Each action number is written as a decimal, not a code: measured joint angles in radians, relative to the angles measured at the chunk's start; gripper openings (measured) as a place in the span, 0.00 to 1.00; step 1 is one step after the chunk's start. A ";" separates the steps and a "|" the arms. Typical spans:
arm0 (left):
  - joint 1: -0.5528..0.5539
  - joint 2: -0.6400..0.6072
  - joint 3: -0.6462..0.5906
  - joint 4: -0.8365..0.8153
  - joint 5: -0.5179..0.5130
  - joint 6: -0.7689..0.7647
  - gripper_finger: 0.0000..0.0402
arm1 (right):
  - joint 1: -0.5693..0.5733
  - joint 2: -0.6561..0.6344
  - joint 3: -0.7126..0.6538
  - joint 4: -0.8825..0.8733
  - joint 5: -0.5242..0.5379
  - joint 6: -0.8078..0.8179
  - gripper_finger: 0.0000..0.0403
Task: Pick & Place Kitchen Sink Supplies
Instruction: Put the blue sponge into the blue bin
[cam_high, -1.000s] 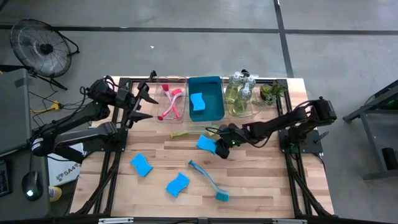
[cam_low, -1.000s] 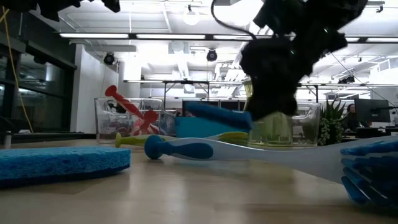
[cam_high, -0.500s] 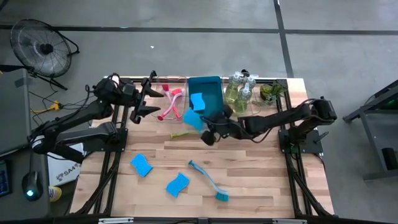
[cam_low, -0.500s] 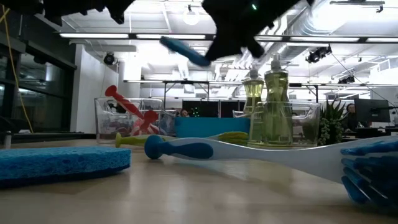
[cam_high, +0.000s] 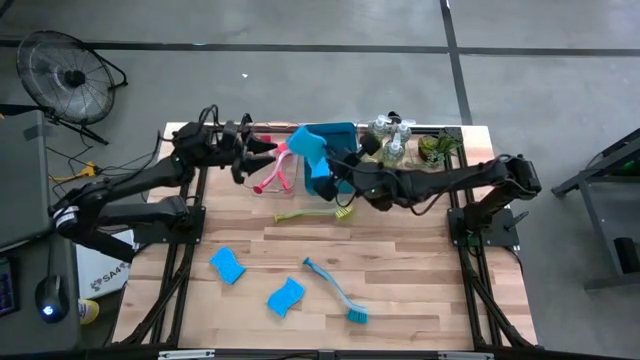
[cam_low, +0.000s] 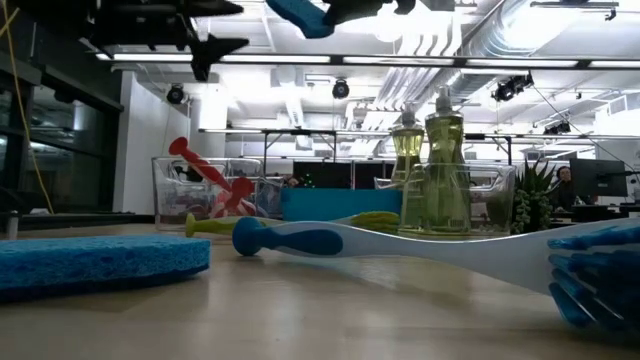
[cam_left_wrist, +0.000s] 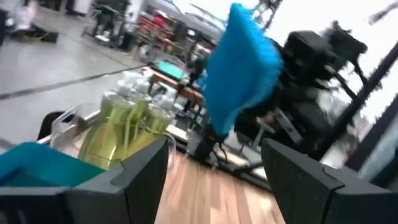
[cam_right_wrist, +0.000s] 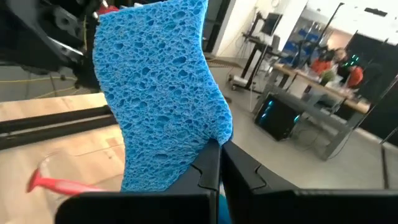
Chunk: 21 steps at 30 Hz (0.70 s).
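The right pincer (cam_high: 325, 165) grips a blue sponge (cam_high: 308, 146) in the air, apparently above the blue bin (cam_high: 345, 172). Nearby, the left pincer (cam_high: 262, 152) hovers open and empty.

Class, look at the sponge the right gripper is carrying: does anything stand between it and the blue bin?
Nothing visible does. The right gripper, shut on the sponge, holds it above the blue bin's left rim; the left gripper waits open beside it, over the neighbouring tray.

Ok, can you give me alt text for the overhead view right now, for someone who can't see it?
The right tool holds a bright blue wavy-edged sponge raised over the blue rectangular bin; the left tool is open nearby, above the pink dish brushes. Two more blue sponges, a teal brush and a yellow-green brush lie on the wooden table.
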 joint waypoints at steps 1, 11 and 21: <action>0.000 0.017 0.000 0.027 -0.016 -0.026 0.63 | -0.005 0.000 0.003 0.005 0.000 -0.011 0.00; -0.002 0.146 0.000 0.344 -0.047 -0.180 0.63 | -0.048 0.000 -0.002 0.024 -0.007 -0.007 0.00; -0.109 0.202 0.037 0.380 -0.235 -0.030 0.63 | -0.085 0.000 -0.002 0.029 -0.033 0.059 0.00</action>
